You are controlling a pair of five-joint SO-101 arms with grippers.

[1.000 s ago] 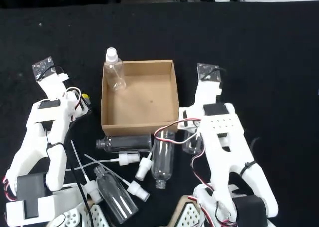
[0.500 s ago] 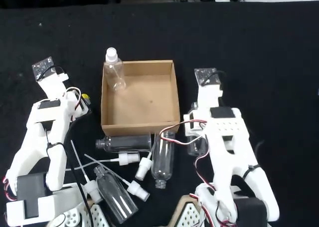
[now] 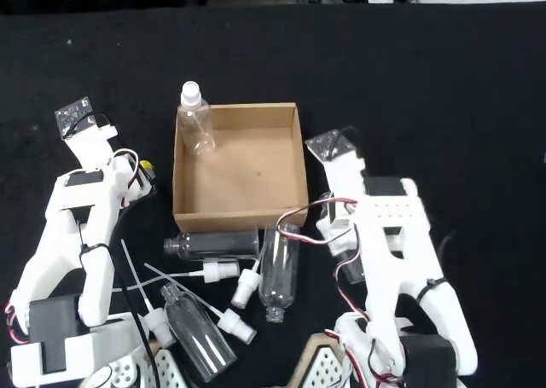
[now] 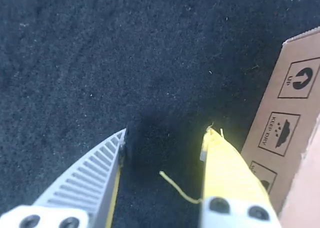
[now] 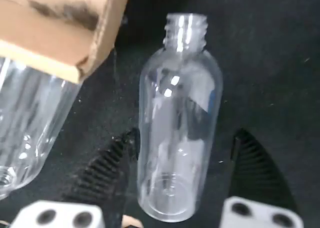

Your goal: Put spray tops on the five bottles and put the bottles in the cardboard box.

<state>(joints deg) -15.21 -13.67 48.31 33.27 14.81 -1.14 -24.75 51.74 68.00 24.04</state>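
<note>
Right arm's black ribbed jaws (image 5: 187, 135) stand spread on either side of an uncapped bottle (image 5: 180, 87) lying on the black, felt-like counter (image 3: 444, 107), just right of the near right corner of the cardboard box (image 3: 222, 222). The bottle lies squarely between the jaws. Its long axis runs in line with them, base toward the wrist and threaded neck pointing away, so closing would take it across its round belly. The bottle is clear, smooth plastic, cylindrical with a rounded shoulder, and likely slippery and prone to roll.

To the left of the box, the left arm's jaws (image 4: 165, 138), one yellow and one ribbed grey, are spread over bare counter beside the box's printed side wall, well apart from any bottle; the right arm is plainly the nearer.

One capped bottle (image 3: 194, 119) stands at the box's far left corner. Three more clear bottles (image 3: 280, 273) lie near the box's near wall among loose white spray tops (image 3: 220, 271) with thin dip tubes.
</note>
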